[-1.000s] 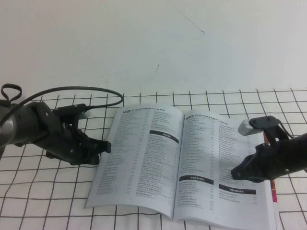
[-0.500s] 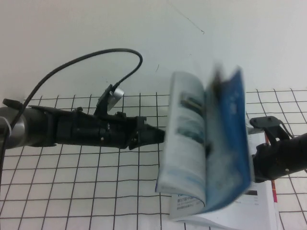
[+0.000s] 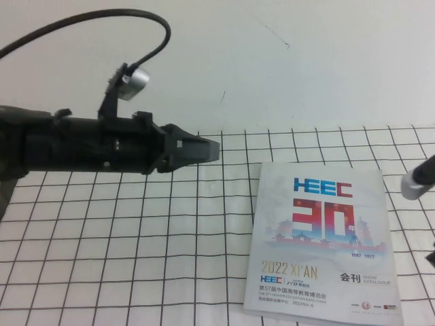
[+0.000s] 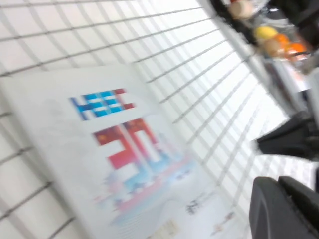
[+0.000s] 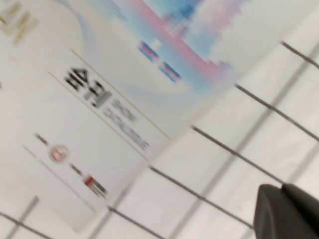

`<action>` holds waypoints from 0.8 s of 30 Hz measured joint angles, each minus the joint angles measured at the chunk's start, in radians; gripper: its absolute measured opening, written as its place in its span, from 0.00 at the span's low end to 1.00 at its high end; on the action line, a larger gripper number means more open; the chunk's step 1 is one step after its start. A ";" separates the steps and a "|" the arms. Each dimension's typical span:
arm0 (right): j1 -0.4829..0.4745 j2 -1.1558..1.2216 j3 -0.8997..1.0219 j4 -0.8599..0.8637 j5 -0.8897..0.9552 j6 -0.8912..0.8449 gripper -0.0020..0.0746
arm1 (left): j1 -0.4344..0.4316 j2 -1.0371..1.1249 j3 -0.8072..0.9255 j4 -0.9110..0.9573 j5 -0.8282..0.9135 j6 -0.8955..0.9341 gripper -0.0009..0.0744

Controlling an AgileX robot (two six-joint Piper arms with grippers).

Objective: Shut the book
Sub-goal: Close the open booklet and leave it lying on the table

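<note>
Observed pale paperback catalogue, blue-red cover print, closed, flat, right of centre on black-gridded white table. Logged left gripper raised left of its far corner, jaws together. Logged right gripper beside right edge; could not tell state. Judged risk: cover snagged, reopened by low arm sweep.

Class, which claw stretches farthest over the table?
The left claw, extended from the left beside the closed book; the right claw barely shows at the right edge.
</note>
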 joint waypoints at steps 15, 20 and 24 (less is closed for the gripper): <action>0.000 -0.681 0.018 -0.341 0.214 0.267 0.02 | 0.203 -0.521 0.004 0.604 -0.314 -0.322 0.01; 0.000 -0.924 0.128 -0.202 0.072 0.290 0.02 | 0.193 -0.694 0.094 0.604 -0.422 -0.234 0.01; 0.000 -1.054 0.246 -0.172 0.005 0.290 0.02 | 0.137 -0.809 0.249 0.453 -0.523 0.020 0.01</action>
